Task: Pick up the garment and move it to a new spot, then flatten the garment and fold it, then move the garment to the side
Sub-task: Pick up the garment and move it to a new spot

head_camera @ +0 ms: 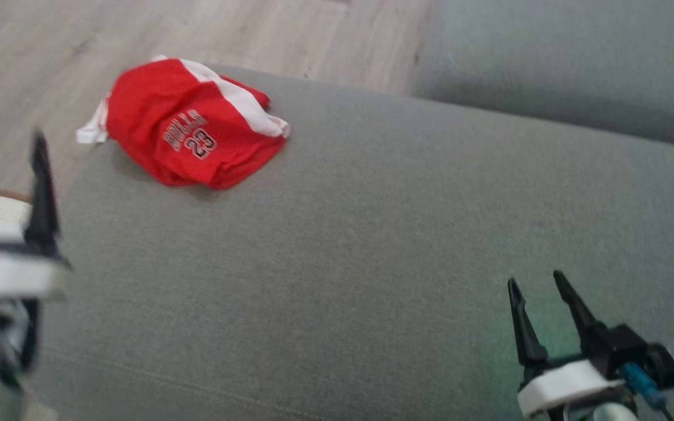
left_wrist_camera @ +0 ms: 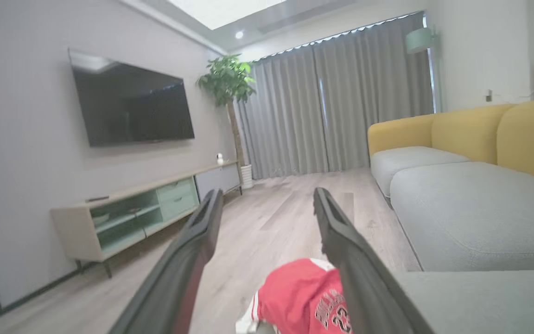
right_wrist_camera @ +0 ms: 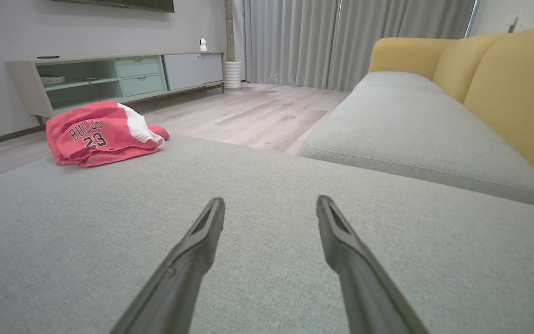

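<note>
While the crumpled red-and-white fabric jersey (head_camera: 188, 126) lies at the grey upholstered sofa seat's (head_camera: 372, 234) far left edge, we hold nothing. Our left gripper (head_camera: 3, 140) and right gripper (head_camera: 536, 279) stand spread open.

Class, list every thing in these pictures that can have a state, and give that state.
garment: bunched up, lying at the edge of the cushion.
left gripper: open, empty.
right gripper: open, empty.
curtains: drawn shut.
television: screen dark.
cabinet drawers: shut.
</note>
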Controlling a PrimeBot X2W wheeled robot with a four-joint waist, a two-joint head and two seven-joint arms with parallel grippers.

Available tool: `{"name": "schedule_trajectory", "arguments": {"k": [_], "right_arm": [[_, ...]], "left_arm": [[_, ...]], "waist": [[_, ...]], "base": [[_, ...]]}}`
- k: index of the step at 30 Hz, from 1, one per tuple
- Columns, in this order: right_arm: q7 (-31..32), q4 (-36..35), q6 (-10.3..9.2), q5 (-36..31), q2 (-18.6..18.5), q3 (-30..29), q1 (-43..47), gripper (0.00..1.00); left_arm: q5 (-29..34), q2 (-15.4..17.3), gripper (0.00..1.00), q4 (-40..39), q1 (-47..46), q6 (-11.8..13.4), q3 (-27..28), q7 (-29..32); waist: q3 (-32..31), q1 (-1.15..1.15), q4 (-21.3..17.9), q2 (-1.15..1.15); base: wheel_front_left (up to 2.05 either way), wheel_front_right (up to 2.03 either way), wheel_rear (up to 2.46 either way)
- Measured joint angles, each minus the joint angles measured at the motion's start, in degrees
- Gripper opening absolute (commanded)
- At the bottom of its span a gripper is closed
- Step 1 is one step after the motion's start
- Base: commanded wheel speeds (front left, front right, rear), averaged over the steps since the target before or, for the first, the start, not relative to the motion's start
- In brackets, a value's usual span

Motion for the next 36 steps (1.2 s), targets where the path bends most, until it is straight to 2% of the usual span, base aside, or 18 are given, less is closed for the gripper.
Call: {"name": "schedule_trajectory", "arguments": {"k": [4,8,11,12,18,23,27,34,35,36], "right_arm": [[0.1,-1.6,0.0,-2.3,0.0,-0.1,-3.2,1.0],[1.4,-3.8,0.0,-4.7,-0.1,-0.1,-7.6,1.0],[2.4,-5.5,0.0,-6.1,-0.2,-0.1,-10.0,1.0],[2.4,-5.5,0.0,-6.1,-0.2,-0.1,-10.0,1.0],[4.2,-8.9,0.0,-8.6,-0.3,-0.3,-13.3,1.0],[5.2,-11.6,0.0,-10.0,-0.4,-1.4,-15.6,1.0],[5.8,-13.0,0.0,-10.3,-0.4,-2.0,-16.0,1.0],[6.0,-15.3,0.0,-10.9,-0.4,-2.0,-16.1,1.0],[6.0,-15.4,0.0,-10.8,-0.4,-2.0,-16.2,1.0],[6.0,-15.4,0.0,-10.8,-0.4,-2.0,-16.3,1.0]], "left_arm": [[-1.3,2.4,1.0,2.8,-11.1,-2.2,0.6,3.0],[-3.0,3.2,1.0,11.4,-21.8,-3.8,0.6,6.0],[-4.8,3.0,1.0,19.4,-27.8,-4.0,0.6,8.7],[-4.8,3.0,1.0,19.4,-27.8,-4.0,0.6,8.7],[-5.7,2.6,1.0,33.9,-33.5,-4.2,-0.1,11.8],[-7.4,0.3,1.0,43.0,-34.8,-4.7,-0.5,13.7],[-8.7,-1.7,1.0,47.7,-35.2,-5.7,-1.0,14.4],[-8.7,-2.5,1.0,53.8,-39.0,-5.7,-1.5,11.8],[-8.8,-2.6,0.75,54.5,-39.6,-5.7,-1.5,11.3],[-9.2,-2.8,0.45,55.1,-40.0,-6.2,-1.5,11.2]], "waist": [[3.8,0.01,-1.6,0.0],[8.4,0.01,-3.3,0.0],[12.1,0.02,-4.6,0.0],[12.1,0.02,-4.6,0.0],[19.9,0.02,-6.7,0.0],[25.8,0.02,-7.7,-0.01],[29.5,0.01,-8.1,-0.01],[33.2,0.0,-8.7,0.0],[33.3,0.0,-8.9,0.0],[33.3,0.0,-9.0,0.0]], "base": [[0.0,0.0,0.0],[0.0,0.0,0.0],[0.0,0.0,0.0],[0.0,0.0,0.0],[0.0,0.0,0.0],[0.0,0.0,0.0],[0.0,0.0,0.0],[0.0,0.0,0.0],[0.0,0.0,0.0],[0.0,0.0,0.0]]}}
